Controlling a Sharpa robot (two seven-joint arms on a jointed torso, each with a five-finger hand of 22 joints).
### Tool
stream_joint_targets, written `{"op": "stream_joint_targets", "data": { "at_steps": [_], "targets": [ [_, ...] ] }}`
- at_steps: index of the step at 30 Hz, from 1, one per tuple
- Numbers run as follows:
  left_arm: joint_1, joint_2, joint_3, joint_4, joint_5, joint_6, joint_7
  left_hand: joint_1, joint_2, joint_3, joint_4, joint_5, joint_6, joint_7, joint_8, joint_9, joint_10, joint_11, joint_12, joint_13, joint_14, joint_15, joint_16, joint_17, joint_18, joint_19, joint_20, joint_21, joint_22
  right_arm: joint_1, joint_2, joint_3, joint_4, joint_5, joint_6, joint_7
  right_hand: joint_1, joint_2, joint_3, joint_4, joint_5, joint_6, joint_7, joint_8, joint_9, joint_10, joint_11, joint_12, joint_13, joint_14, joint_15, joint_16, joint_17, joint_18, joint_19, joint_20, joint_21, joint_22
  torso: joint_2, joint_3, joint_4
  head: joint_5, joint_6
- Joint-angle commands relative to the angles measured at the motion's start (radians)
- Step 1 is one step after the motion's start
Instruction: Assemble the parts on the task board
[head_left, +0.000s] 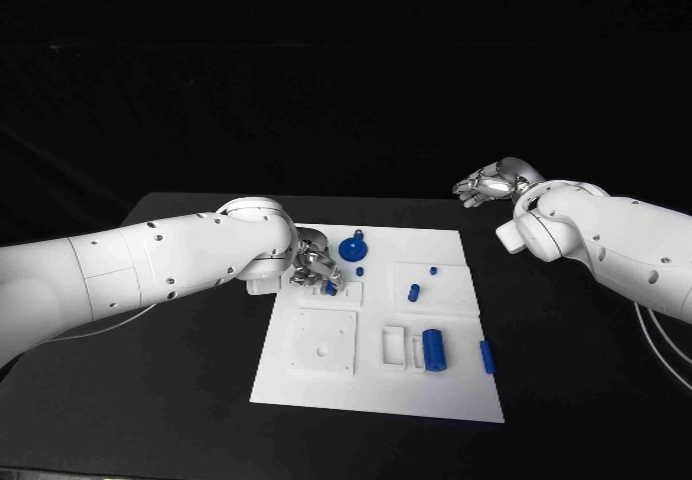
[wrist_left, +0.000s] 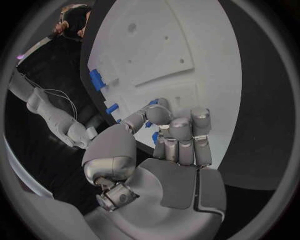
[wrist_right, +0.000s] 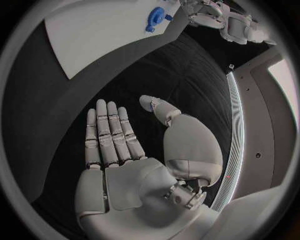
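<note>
Parts for the assembly lie on the white task board (head_left: 378, 318), which sits in the middle of the black tabletop (head_left: 173, 380). A round blue part (head_left: 353, 249) is at about 11 o'clock on the board, a small blue peg (head_left: 413, 292) stands near the centre, and a long blue block (head_left: 433, 350) with a thin blue bar (head_left: 486, 357) beside it lies toward 4 o'clock.

The left hand (head_left: 315, 266) is low over the board's 10 o'clock area, at a small recessed plate. Its fingers (wrist_left: 180, 142) are curled together, and the thumb closes toward them on a small blue piece (head_left: 330, 288). I judge that it pinches this piece in order to seat it in the recess; the low position of the hand fits such a placing.

The right hand (head_left: 490, 184) is raised off the board, at 1 o'clock, probably to keep it out of the way.

From the head view, the left hand hides most of the pinch; the left wrist view shows the blue between thumb and fingers. The right wrist view shows what the head view cannot: the right hand's fingers (wrist_right: 109, 132) are straight and close side by side, the thumb apart, holding nothing.
</note>
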Motion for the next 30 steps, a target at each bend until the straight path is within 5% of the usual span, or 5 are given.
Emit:
{"op": "stream_joint_targets", "data": {
  "at_steps": [1,16,19,22,30],
  "targets": [
    [-0.013,0.002,-0.010,0.001,0.001,0.023,-0.026,-0.011,-0.005,-0.001,0.012,-0.010,0.128,-0.080,0.004,-0.001,-0.052,-0.048,0.006,-0.002,-0.014,-0.049,0.005,-0.002,0.014,-0.008,-0.100,-0.005,0.000,0.000,0.001,0.000,-0.001,-0.004,0.012,0.009,-0.005,0.005,-0.004,-0.002,0.007,-0.008,-0.001,0.007,-0.002,-0.003,0.004,0.004,-0.001,-0.007,0.002,-0.006,-0.001,0.000,-0.004,0.002,-0.005,0.001,0.000,-0.0003,0.0004,-0.001,-0.002],
    [-0.013,0.002,-0.010,0.000,0.001,0.022,-0.027,-0.020,-0.045,-0.005,0.028,-0.031,0.127,-0.080,0.004,-0.001,-0.053,-0.048,0.008,-0.006,-0.016,-0.050,0.007,-0.007,0.016,-0.009,-0.102,-0.006,0.001,-0.002,0.002,0.000,-0.002,-0.004,0.015,0.009,-0.005,0.005,-0.005,-0.002,0.009,-0.009,-0.001,0.007,-0.002,-0.004,0.004,0.005,-0.002,-0.008,0.002,-0.006,-0.001,0.001,-0.004,0.002,-0.005,0.002,0.000,-0.0004,0.0003,-0.001,-0.002],
    [-0.013,0.002,-0.010,0.001,0.001,0.015,-0.025,-0.025,-0.063,-0.007,0.045,-0.110,0.126,-0.081,0.004,-0.001,-0.054,-0.049,0.009,-0.009,-0.016,-0.051,0.009,-0.011,0.018,-0.009,-0.103,-0.007,0.001,-0.003,0.002,0.000,-0.002,-0.004,0.015,0.009,-0.005,0.005,-0.005,-0.002,0.010,-0.009,-0.001,0.007,-0.003,-0.004,0.004,0.005,-0.002,-0.008,0.002,-0.006,-0.001,0.001,-0.004,0.003,-0.005,0.002,0.000,-0.0003,0.0003,-0.001,-0.002],
    [-0.013,0.002,-0.010,0.001,0.001,0.007,-0.024,-0.031,-0.078,-0.010,0.058,-0.138,0.126,-0.081,0.004,-0.001,-0.054,-0.049,0.010,-0.011,-0.017,-0.052,0.009,-0.013,0.018,-0.009,-0.103,-0.008,0.001,-0.003,0.002,0.000,-0.002,-0.004,0.015,0.009,-0.005,0.005,-0.005,-0.002,0.010,-0.009,0.000,0.007,-0.003,-0.004,0.004,0.005,-0.002,-0.008,0.002,-0.006,-0.001,0.001,-0.004,0.003,-0.006,0.002,0.000,0.0002,0.0000,-0.001,-0.002],
    [-0.013,0.001,-0.010,0.000,0.001,0.005,-0.024,-0.064,-0.116,-0.030,0.090,-0.148,0.124,-0.080,0.006,0.002,-0.055,-0.049,0.012,-0.012,-0.019,-0.052,0.012,-0.014,0.019,-0.010,-0.103,-0.009,0.001,-0.004,0.002,0.000,-0.003,-0.004,0.016,0.009,-0.006,0.004,-0.005,-0.002,0.011,-0.009,0.000,0.007,-0.003,-0.004,0.004,0.005,-0.003,-0.008,0.002,-0.006,-0.002,0.001,-0.004,0.003,-0.006,0.002,0.000,0.0002,0.0002,-0.002,-0.002]
  ]
}}
